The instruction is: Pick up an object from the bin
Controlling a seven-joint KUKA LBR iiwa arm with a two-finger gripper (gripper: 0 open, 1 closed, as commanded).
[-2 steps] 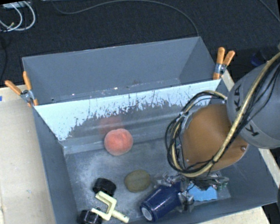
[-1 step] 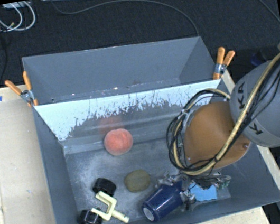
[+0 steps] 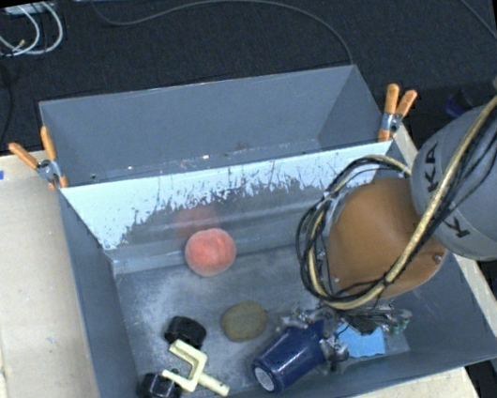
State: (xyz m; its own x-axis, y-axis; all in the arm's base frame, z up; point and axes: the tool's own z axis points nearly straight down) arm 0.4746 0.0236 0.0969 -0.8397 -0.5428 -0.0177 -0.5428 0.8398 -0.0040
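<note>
The arm comes into the grey metal bin (image 3: pixel 104 295) from 3 o'clock. Its orange wrist cover (image 3: pixel 378 232), wrapped in looping black and yellow cables (image 3: pixel 317 238), hangs over the right half of the floor. Below the cover, the claw (image 3: pixel 332 339) is low at about 5 o'clock on the bin floor, close to the front wall. The cover and cables hide too much of the claw to tell whether it is released or clenched.

The nearest thing to it is a dark blue cylinder (image 3: pixel 286 360) lying on its side at 6 o'clock. The cylinder's open end points toward 8 o'clock and its other end lies right against the claw's metal parts. I cannot tell whether the claw actually has it. A small light blue piece (image 3: pixel 368 345) lies on the floor at the claw's 3 o'clock side, partly under the wrist.

An olive-grey rounded lump (image 3: pixel 243 321) lies near the middle of the floor, at 11 o'clock from the cylinder and apart from it. A pink-orange ball (image 3: pixel 210 250) rests at 11 o'clock, just below the back wall and well apart from the claw. In the corner at 8 o'clock lies a toy (image 3: pixel 184 365) with a cream-yellow T-shaped body and two black wheel-like ends.
</note>
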